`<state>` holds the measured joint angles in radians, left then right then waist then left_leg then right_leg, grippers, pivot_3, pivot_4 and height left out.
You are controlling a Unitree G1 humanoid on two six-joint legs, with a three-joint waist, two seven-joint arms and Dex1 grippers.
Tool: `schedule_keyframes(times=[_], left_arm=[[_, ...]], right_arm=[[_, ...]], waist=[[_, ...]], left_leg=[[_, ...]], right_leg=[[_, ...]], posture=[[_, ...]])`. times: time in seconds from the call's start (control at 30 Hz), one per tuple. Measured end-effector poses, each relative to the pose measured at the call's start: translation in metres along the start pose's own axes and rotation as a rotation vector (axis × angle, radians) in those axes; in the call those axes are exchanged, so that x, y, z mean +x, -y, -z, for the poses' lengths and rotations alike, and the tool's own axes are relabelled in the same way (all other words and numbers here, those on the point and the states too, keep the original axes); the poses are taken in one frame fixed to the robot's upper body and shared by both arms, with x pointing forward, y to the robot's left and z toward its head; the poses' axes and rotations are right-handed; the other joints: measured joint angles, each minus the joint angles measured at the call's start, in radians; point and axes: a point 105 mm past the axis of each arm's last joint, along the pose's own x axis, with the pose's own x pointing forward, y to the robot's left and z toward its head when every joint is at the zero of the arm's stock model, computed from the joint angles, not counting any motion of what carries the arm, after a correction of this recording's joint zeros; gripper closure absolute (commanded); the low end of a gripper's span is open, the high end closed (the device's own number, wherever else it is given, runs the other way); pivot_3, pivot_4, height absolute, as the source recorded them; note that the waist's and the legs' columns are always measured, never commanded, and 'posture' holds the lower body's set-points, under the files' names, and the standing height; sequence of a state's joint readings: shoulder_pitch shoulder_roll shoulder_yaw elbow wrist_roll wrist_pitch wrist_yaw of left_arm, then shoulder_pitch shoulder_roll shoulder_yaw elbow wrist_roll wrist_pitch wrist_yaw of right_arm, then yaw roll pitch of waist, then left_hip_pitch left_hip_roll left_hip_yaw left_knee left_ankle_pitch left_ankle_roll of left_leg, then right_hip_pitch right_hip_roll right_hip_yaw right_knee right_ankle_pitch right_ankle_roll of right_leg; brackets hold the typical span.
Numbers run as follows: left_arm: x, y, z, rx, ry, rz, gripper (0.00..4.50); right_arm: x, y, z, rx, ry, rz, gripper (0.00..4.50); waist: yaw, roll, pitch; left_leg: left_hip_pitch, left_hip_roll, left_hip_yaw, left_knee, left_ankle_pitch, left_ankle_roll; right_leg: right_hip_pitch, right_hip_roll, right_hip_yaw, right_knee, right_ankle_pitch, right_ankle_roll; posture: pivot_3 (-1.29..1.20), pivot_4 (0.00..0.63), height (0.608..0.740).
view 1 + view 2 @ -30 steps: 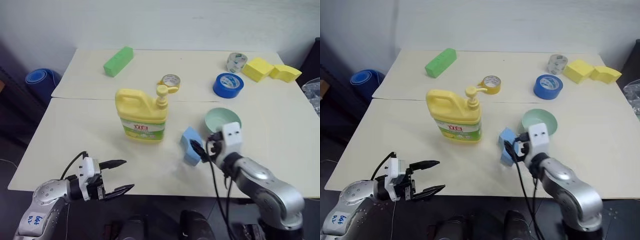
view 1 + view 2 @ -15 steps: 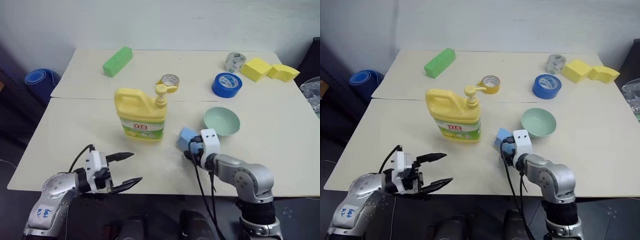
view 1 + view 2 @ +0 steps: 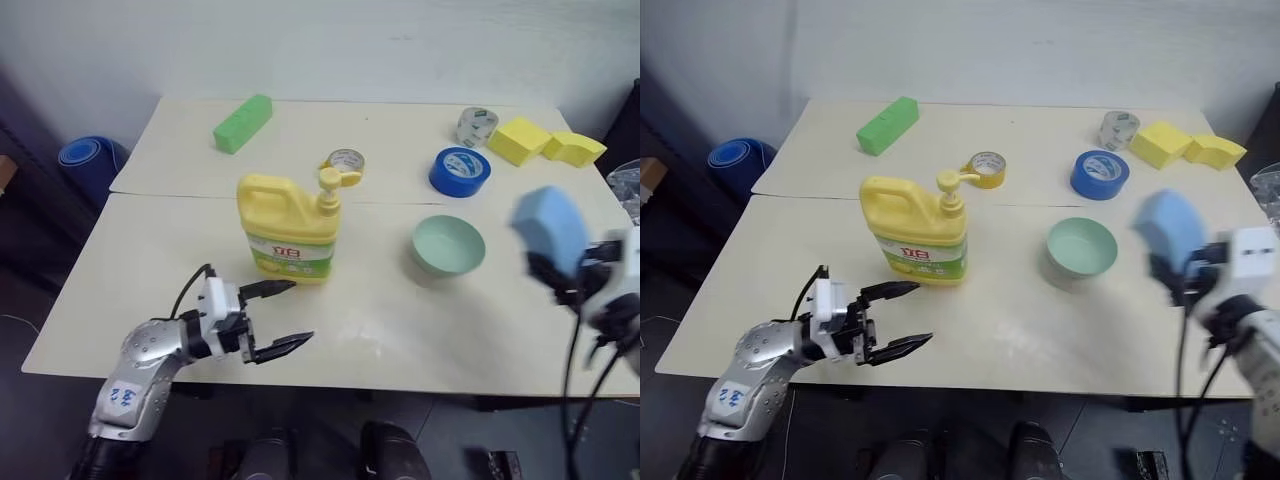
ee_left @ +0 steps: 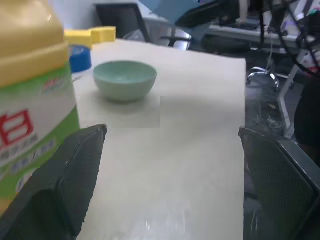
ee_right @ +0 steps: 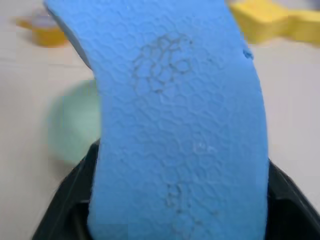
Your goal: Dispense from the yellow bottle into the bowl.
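Left tool (image 3: pixel 278 318) spread, just before yellow bottle (image 3: pixel 288 228), bowl (image 3: pixel 447 245) beyond

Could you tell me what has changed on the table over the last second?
The right gripper closed on the blue sponge and carried it up and rightward, past the bowl. The open left gripper edged toward the yellow bottle. Bottle and bowl stayed put.

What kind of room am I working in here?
Probably a lab or office test space, not a kitchen: a plain table set with foam blocks and tape rolls, and cabled desks and a chair behind.
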<state>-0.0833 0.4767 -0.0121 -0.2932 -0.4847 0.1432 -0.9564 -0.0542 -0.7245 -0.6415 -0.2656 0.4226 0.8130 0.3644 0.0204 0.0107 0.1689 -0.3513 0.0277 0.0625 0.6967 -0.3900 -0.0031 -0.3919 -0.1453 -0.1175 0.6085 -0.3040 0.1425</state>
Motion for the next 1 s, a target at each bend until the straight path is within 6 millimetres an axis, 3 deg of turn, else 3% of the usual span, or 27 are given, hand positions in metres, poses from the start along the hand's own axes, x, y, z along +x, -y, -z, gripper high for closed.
schedule_keyframes(times=[0.07, 0.1, 0.23, 0.27, 0.33, 0.43, 0.53, 0.67, 0.73, 0.8, 0.87, 1.0], left_arm=[[0.005, 0.0, -0.001, -0.001, 0.011, 0.011, 0.0], [0.005, -0.001, -0.001, -0.002, 0.01, 0.015, 0.0], [0.005, -0.004, 0.001, -0.006, -0.004, 0.034, 0.0], [0.005, -0.005, 0.0, -0.001, -0.008, 0.036, 0.0], [0.004, -0.008, -0.001, 0.004, -0.009, 0.032, 0.0], [0.001, -0.011, 0.001, -0.003, -0.016, 0.014, 0.0], [0.0, -0.012, 0.002, 0.002, -0.02, 0.009, 0.0], [-0.002, -0.015, 0.002, 0.015, -0.027, -0.006, 0.0], [-0.003, -0.017, 0.002, 0.018, -0.027, -0.012, 0.0], [-0.004, -0.018, 0.004, 0.012, -0.035, -0.01, 0.0], [-0.004, -0.018, 0.004, 0.012, -0.036, -0.003, 0.0], [-0.003, -0.02, 0.002, 0.014, -0.039, -0.001, 0.0]], right_arm=[[0.01, 0.037, 0.019, -0.036, -0.073, 0.122, 1.95], [0.016, 0.043, 0.028, -0.049, -0.102, 0.13, 1.6], [0.044, 0.04, 0.059, -0.08, -0.177, 0.032, 0.23], [0.048, 0.04, 0.061, -0.091, -0.179, 0.018, 0.03], [0.053, 0.046, 0.055, -0.141, -0.164, 0.01, 0.03], [0.052, 0.052, 0.03, -0.219, -0.086, -0.03, 0.03], [0.048, 0.027, 0.004, -0.259, 0.024, -0.193, 0.03], [0.035, -0.044, -0.013, -0.287, 0.141, -0.502, 0.03], [0.033, -0.072, -0.012, -0.287, 0.166, -0.588, 0.03], [0.035, -0.113, -0.008, -0.256, 0.195, -0.678, 0.03], [0.042, -0.146, 0.008, -0.245, 0.163, -0.733, 0.03], [0.062, -0.161, 0.021, -0.276, 0.107, -0.716, 0.2]], waist=[[-0.002, 0.0, 0.0], [-0.007, 0.0, 0.0], [-0.03, 0.003, 0.0], [-0.03, 0.004, 0.0], [-0.027, 0.007, 0.0], [-0.018, 0.007, 0.0], [-0.02, 0.006, 0.001], [-0.02, 0.006, 0.001], [-0.02, 0.006, 0.001], [-0.021, 0.006, 0.001], [-0.018, 0.006, 0.001], [-0.009, 0.006, 0.001]], left_leg=[[0.001, 0.0, 0.001, 0.0, 0.0, 0.0], [0.001, 0.0, 0.002, 0.0, 0.0, 0.0], [0.001, 0.001, 0.002, -0.002, 0.0, 0.0], [0.001, 0.001, 0.002, -0.002, 0.0, 0.0], [0.0, 0.001, 0.002, -0.001, 0.0, 0.0], [-0.001, 0.001, 0.0, 0.0, 0.0, 0.0], [-0.001, 0.001, 0.0, 0.0, 0.0, 0.0], [0.0, 0.002, -0.001, 0.001, 0.0, 0.0], [0.0, 0.002, -0.001, 0.001, 0.0, 0.0], [0.0, 0.002, -0.001, 0.001, 0.0, 0.0], [-0.001, 0.001, -0.002, 0.001, 0.0, 0.0], [-0.002, 0.0, -0.002, 0.002, 0.0, 0.0]], right_leg=[[-0.001, 0.0, 0.001, 0.001, 0.0, 0.0], [-0.001, 0.0, 0.001, 0.002, 0.0, 0.0], [-0.002, 0.001, 0.001, 0.003, 0.0, 0.0], [-0.002, 0.001, 0.001, 0.003, 0.0, 0.0], [-0.002, 0.0, 0.001, 0.002, 0.0, 0.0], [-0.002, 0.0, 0.0, 0.002, 0.0, 0.001], [-0.001, 0.0, -0.001, 0.002, 0.0, 0.001], [-0.001, 0.001, -0.001, 0.002, 0.0, 0.001], [-0.001, 0.001, -0.002, 0.002, 0.0, 0.001], [-0.001, 0.001, -0.002, 0.003, 0.0, 0.001], [-0.001, 0.0, -0.002, 0.003, 0.0, 0.001], [-0.001, 0.0, -0.002, 0.002, 0.001, 0.001]], posture=[[0.0, 0.15, 0.74], [0.0, 0.15, 0.74], [0.0, 0.15, 0.74], [0.0, 0.15, 0.74], [0.0, 0.15, 0.74], [0.0, 0.15, 0.74], [0.0, 0.15, 0.74], [0.0, 0.15, 0.74], [0.0, 0.15, 0.74], [0.0, 0.15, 0.74], [0.0, 0.15, 0.74], [0.0, 0.15, 0.74]])
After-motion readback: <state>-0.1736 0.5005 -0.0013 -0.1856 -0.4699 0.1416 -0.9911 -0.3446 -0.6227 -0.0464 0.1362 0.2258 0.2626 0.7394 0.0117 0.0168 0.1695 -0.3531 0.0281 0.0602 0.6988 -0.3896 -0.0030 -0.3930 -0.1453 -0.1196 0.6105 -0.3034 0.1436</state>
